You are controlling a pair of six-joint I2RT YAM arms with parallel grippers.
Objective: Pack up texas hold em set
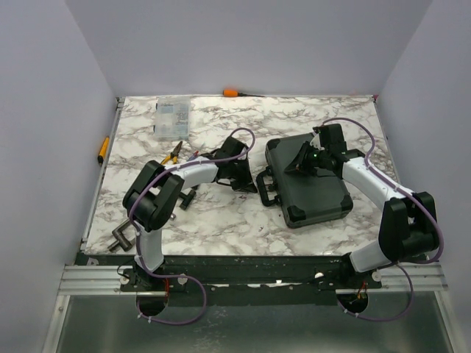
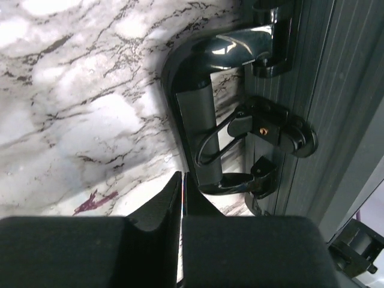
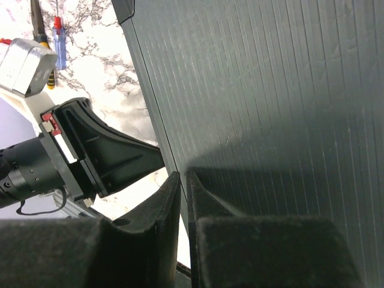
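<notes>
The black case (image 1: pixel 316 193) of the texas hold em set lies with its lid down on the marble counter (image 1: pixel 221 220). It sits right of the middle and is turned a little askew, so that its handle (image 2: pixel 198 120) faces left, toward the left arm. The left pincer (image 2: pixel 182 177) is low over the counter just beside the near end of that handle. Its two fingers are pressed together tip to tip with nothing between them, and from its wrist view I cannot tell whether they touch the handle. Behind the handle, on the ribbed side wall of the case, sits a black clasp (image 2: pixel 273 129) with a wire loop; the pictures do not show whether it is fastened. The right pincer (image 3: pixel 182 177) is over the far left part of the lid, at the lid's left edge. Its fingers are drawn in to a bare slit and grip nothing, and whether the tips rest on the lid or hang just above it cannot be told. In the right wrist view the black body of the left pincer shows beyond the lid's edge, over the counter. On the far left part of the counter, well apart from the case, stands a clear plastic box (image 1: pixel 171 118), with yellow-handled pliers (image 1: pixel 174 152) lying just nearer than it.
</notes>
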